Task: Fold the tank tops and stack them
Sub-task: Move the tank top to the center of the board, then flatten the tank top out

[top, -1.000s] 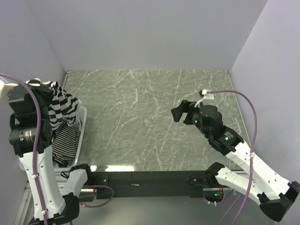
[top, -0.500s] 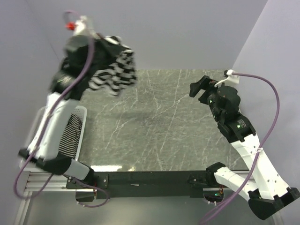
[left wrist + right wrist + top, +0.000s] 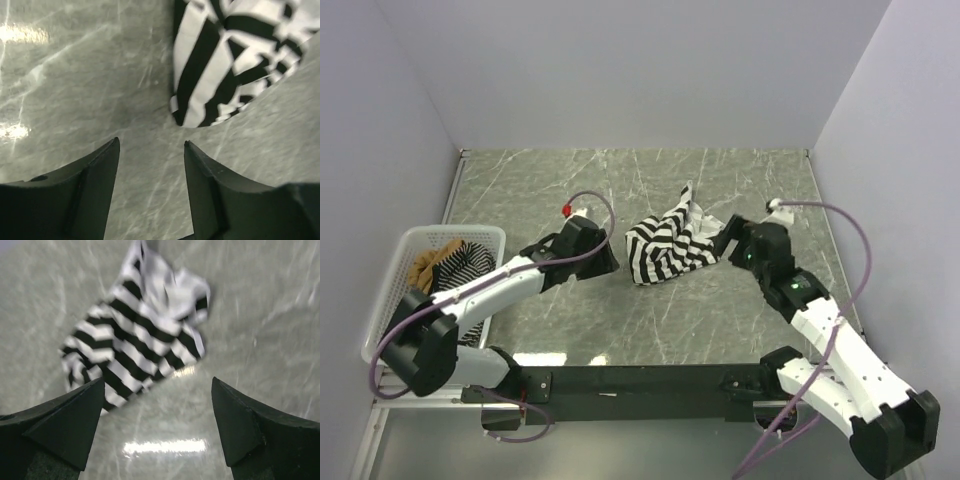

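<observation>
Black-and-white top (image 3: 665, 252), blurred heap between left hand (image 3: 151, 142) and right hand (image 3: 157, 380), both splayed, empty.

Soft, even overhead light fills the top view, which is bright and sharp with only faint shadows. White glare patches sit on the glossy worktop (image 3: 620, 190) at its near edge and in both wrist views. The right wrist view is motion-blurred, smearing the wide-striped tank top (image 3: 140, 340).

Soft cloth, glossy stone, matt plastic
The wide-striped tank top (image 3: 670, 250) is limp, matt knit cloth. The worktop (image 3: 570, 190) is smooth, veined and glossy. The basket (image 3: 388, 300) is white plastic mesh. The left claw (image 3: 151, 144) looks like matt dark plastic.
</observation>
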Controlling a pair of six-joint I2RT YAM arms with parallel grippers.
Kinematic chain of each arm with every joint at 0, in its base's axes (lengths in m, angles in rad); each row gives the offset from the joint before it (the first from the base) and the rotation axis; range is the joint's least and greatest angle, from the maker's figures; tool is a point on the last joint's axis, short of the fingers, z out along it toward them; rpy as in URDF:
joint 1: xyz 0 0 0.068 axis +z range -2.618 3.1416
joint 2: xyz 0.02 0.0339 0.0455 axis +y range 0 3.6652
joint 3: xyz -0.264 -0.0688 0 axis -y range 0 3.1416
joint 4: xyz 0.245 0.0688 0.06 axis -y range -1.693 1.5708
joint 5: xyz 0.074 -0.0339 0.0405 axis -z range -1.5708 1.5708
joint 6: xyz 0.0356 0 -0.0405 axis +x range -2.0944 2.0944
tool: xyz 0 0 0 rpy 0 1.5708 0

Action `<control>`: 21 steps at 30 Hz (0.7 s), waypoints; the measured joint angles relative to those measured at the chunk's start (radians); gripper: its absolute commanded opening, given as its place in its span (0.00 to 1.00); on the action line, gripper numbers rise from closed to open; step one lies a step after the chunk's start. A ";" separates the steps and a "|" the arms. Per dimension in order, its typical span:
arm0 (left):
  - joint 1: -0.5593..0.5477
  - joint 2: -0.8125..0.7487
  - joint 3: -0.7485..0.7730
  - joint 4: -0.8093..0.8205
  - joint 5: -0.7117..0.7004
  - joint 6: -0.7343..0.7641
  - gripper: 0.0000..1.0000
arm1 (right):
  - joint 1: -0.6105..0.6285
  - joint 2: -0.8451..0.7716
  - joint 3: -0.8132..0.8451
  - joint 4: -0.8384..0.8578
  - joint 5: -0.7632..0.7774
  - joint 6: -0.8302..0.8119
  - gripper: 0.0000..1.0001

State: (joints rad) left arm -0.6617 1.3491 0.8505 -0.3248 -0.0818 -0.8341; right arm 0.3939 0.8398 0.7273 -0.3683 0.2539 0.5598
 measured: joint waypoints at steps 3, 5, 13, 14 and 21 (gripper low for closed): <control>0.006 -0.043 -0.017 0.060 -0.017 -0.030 0.60 | 0.000 0.025 -0.107 0.030 -0.040 0.032 0.89; 0.010 -0.032 0.001 0.106 -0.017 -0.035 0.60 | 0.004 0.050 -0.156 0.055 -0.064 0.054 0.89; 0.006 0.245 0.209 0.174 0.060 0.043 0.71 | 0.008 0.127 -0.195 0.193 -0.043 0.114 0.87; 0.004 0.282 0.248 0.161 0.063 0.057 0.70 | 0.003 0.145 -0.195 0.212 -0.036 0.121 0.87; -0.006 0.498 0.503 0.056 0.014 0.150 0.69 | -0.053 0.389 -0.116 0.272 -0.010 0.151 0.86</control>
State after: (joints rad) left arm -0.6674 1.8473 1.3537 -0.2687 -0.0673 -0.6846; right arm 0.3405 1.2285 0.6117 -0.0963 0.2443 0.7105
